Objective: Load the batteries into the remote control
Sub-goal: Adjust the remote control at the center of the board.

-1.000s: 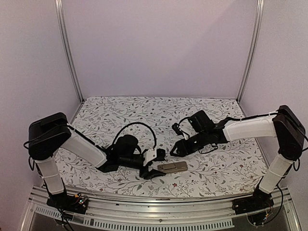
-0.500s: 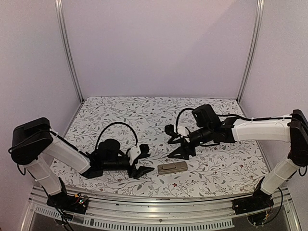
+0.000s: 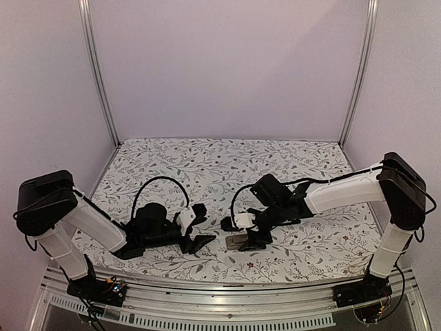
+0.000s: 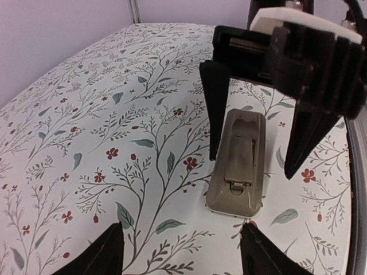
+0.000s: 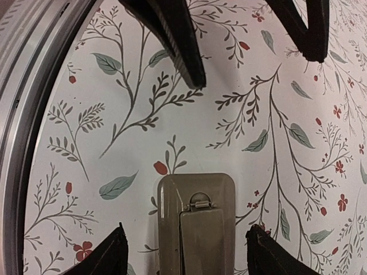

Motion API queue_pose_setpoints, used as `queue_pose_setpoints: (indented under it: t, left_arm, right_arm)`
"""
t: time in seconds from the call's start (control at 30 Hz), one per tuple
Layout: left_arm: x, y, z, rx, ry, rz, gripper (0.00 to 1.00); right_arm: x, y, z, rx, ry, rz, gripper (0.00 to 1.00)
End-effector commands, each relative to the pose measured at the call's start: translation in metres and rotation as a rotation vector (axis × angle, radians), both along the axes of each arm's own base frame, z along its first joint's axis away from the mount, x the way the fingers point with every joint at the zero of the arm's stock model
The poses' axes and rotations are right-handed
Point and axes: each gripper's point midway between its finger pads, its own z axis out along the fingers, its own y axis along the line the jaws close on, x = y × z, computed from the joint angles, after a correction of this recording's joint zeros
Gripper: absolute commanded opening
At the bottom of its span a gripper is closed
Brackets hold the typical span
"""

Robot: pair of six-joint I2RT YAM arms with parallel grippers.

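The right gripper is spread wide and holds nothing. Its two fingers come down on either side of the remote, one along each long edge. From the left wrist view, the finger on the far-table side sits close against that edge, while the other stands a little off. Whether either one touches cannot be told.

The remote lies flat on the table near its front edge, with the grey-tan back upward. Its long axis runs roughly left to right across the table, pointing from one gripper toward the other. The right gripper's opening therefore spans the remote's width, the direction a squeeze would need. The cover looks closed, and its latch sits at the end facing the left gripper.

That left gripper is also spread and empty. It is low over the table, aimed along the remote's length and just short of its latch end. It is near the remote but clearly apart from it, so the right arm is the closer one.

No batteries show in any view.

The likely next step is for the right fingers to close across the width and steady the remote, leaving the latch end open to the left gripper.
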Motion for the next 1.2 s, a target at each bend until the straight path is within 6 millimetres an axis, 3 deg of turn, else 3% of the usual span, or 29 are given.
queue_pose_setpoints:
  t: [0.0,0.4,1.17]
  left_arm:
    - [0.004,0.004,-0.004,0.003,-0.01,0.019,0.69]
    - [0.006,0.001,-0.005,0.017,-0.026,0.01,0.69]
    - [0.008,-0.008,-0.011,0.041,-0.026,-0.022,0.67]
  right_arm:
    - [0.008,0.002,-0.013,-0.044,-0.041,-0.018,0.69]
    - [0.008,0.001,-0.023,-0.057,-0.056,-0.052,0.55]
    - [0.005,-0.004,-0.026,-0.061,-0.055,-0.076,0.46]
